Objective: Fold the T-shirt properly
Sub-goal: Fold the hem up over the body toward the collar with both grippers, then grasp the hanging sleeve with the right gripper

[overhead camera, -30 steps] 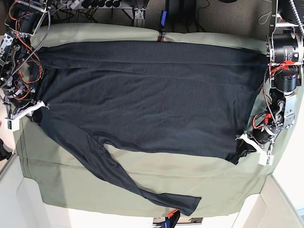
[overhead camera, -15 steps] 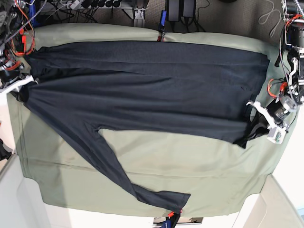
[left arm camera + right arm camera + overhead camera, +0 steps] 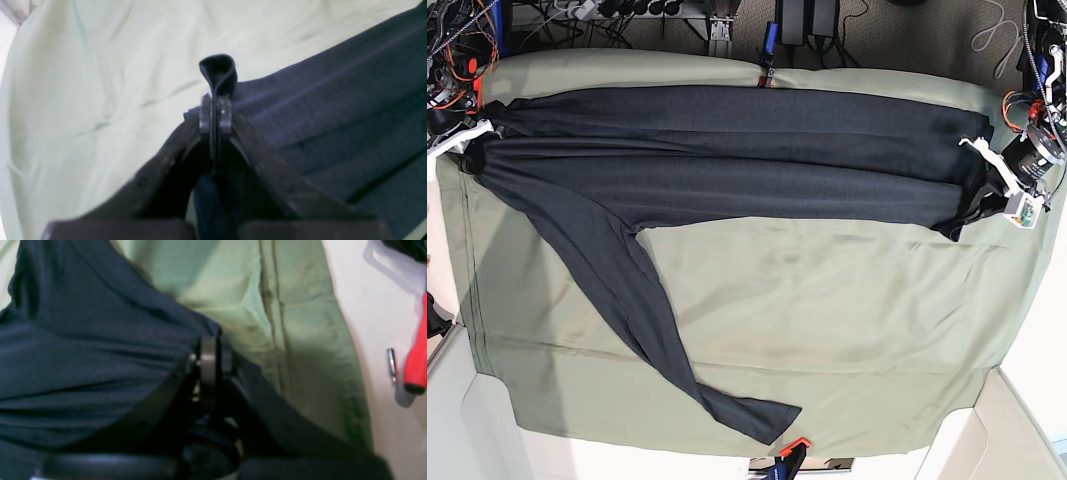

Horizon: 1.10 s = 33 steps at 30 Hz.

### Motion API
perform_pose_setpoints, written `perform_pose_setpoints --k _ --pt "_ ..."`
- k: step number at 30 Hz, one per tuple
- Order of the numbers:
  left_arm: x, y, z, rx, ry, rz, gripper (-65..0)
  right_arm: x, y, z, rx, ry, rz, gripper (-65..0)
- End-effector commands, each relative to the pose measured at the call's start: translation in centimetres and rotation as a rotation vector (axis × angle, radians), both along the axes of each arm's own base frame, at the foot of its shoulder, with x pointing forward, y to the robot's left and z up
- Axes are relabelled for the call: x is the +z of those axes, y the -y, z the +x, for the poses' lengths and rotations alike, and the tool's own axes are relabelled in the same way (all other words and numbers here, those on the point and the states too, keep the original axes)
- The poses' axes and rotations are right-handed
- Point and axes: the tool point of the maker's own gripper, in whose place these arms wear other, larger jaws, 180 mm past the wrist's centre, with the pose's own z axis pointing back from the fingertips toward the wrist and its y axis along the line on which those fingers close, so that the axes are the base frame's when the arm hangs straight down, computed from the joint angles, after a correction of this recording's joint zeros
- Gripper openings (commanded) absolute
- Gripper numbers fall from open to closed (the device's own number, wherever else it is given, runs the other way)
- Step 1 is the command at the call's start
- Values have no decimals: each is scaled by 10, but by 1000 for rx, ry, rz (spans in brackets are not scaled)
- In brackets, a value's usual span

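Both claws, left (image 3: 995, 178) and right (image 3: 465, 140), clamped on the thin dark navy long-sleeved T-shirt (image 3: 727, 160), have dragged its near edge toward the far hem, so the lengthwise fold is nearly laid.

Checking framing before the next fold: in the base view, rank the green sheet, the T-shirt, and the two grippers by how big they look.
1. Olive-green sheet, largest.
2. T-shirt, a long dark band with one sleeve trailing.
3. Left gripper and right gripper: both small and partly cut off at the frame edges, so I won't rank them.
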Motion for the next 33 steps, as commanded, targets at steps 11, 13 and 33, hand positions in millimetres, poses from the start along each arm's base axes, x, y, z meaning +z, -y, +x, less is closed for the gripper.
perform_pose_setpoints --k 11,13,33 --pt "-19 -6 -23 21 -120 11 -650 4 7 -10 0 -11 -20 -650" --pt "-15 -4 -21 29 -106 -24 -650 4 6 -10 0 -8 -18 -650" --pt "-32 -4 -32 62 -266 -39 -387 75 -13 69 2 293 122 -318"
